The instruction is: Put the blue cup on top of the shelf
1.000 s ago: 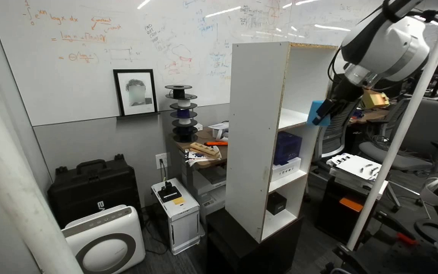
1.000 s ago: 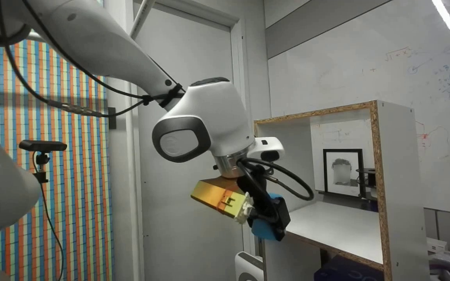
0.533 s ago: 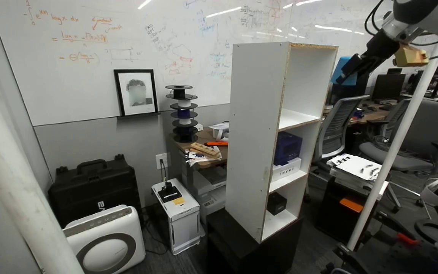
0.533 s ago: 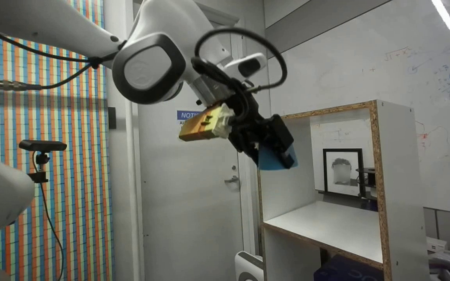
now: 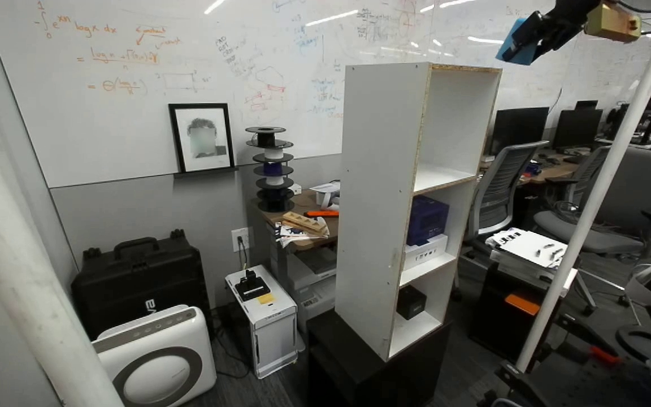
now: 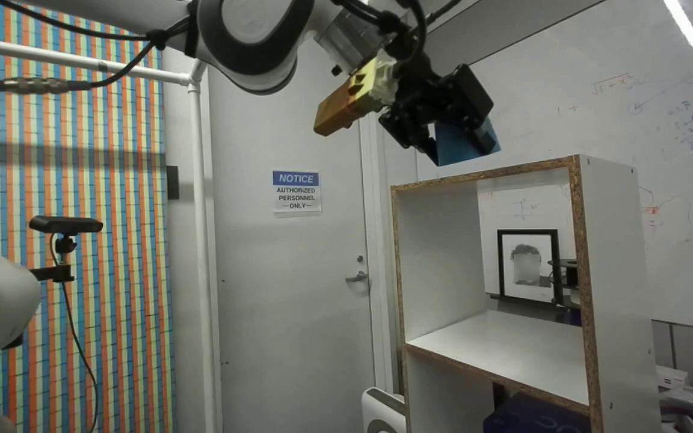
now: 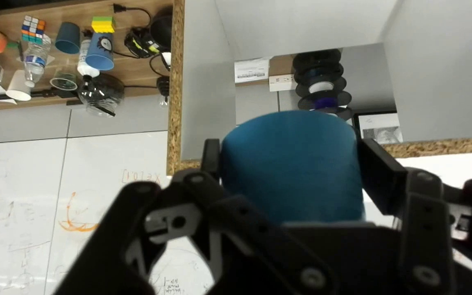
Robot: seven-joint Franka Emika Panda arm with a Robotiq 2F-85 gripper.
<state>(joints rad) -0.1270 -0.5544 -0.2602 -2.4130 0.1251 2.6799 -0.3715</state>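
- Gripping blue cup (image 6: 455,145) across the sides in Robotiq gripper (image 7: 295,170); tilted in both exterior views, apart from white shelf (image 5: 385,169).
- Probably out in front of open face, about at or just above top edge; not on top yet.
- Raise clear of chipboard rim (image 6: 483,174), then bring in over top, straighten, lower softly, release only after flat contact.
- Can't see onto top from any view, so can't tell bare or cluttered; likely smooth, don't drag.
- Backed by whiteboard (image 5: 308,102), set on black base (image 5: 370,379), with white pole (image 5: 599,192) slanting past.
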